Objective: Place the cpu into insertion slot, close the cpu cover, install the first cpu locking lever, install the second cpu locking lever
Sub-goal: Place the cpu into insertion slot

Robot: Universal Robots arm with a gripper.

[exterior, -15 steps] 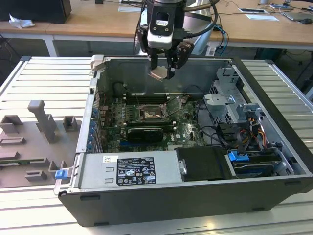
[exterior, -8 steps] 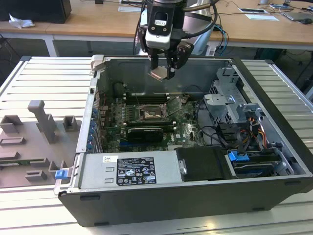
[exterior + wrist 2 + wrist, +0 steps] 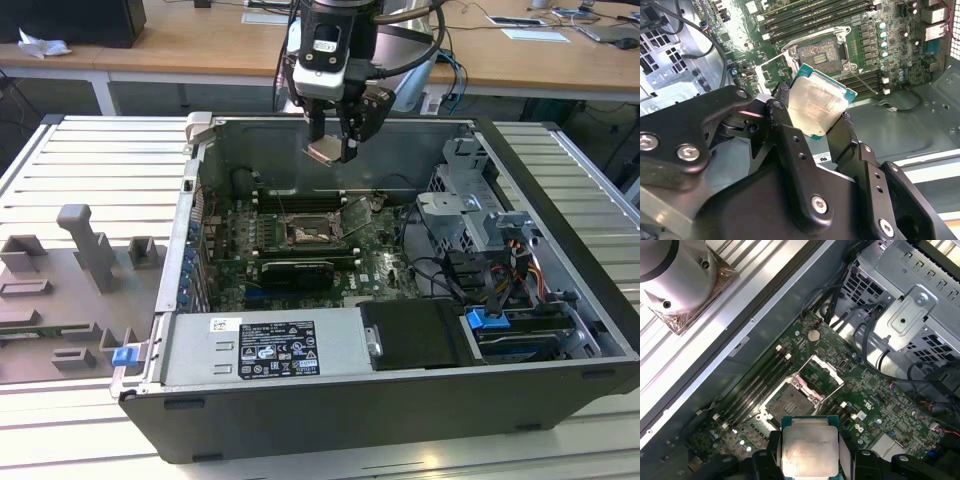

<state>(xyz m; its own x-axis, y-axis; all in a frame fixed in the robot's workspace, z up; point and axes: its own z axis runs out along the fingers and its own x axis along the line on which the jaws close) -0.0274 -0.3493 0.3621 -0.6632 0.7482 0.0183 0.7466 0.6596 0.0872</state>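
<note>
My gripper (image 3: pixel 331 143) hangs above the open computer case, shut on the cpu (image 3: pixel 325 151), a pale silver square chip with a green edge. Both wrist views show the cpu (image 3: pixel 817 106) (image 3: pixel 810 450) clamped edgewise between the two black fingers (image 3: pixel 782 102). Well below it, the insertion slot (image 3: pixel 304 236) (image 3: pixel 820 52) (image 3: pixel 790 403) lies uncovered on the green board. The cpu cover (image 3: pixel 356 214) (image 3: pixel 771 70) (image 3: pixel 823 374) is swung up beside the slot. A thin metal lever (image 3: pixel 863 80) slants across the memory slots next to the socket.
Long black memory slots (image 3: pixel 300 199) flank the socket. A metal drive cage (image 3: pixel 470 215) with cables fills the case's side at the exterior view's right. The power supply (image 3: pixel 265 348) lies along the near wall. Grey fixture blocks (image 3: pixel 85 250) stand outside at the exterior view's left.
</note>
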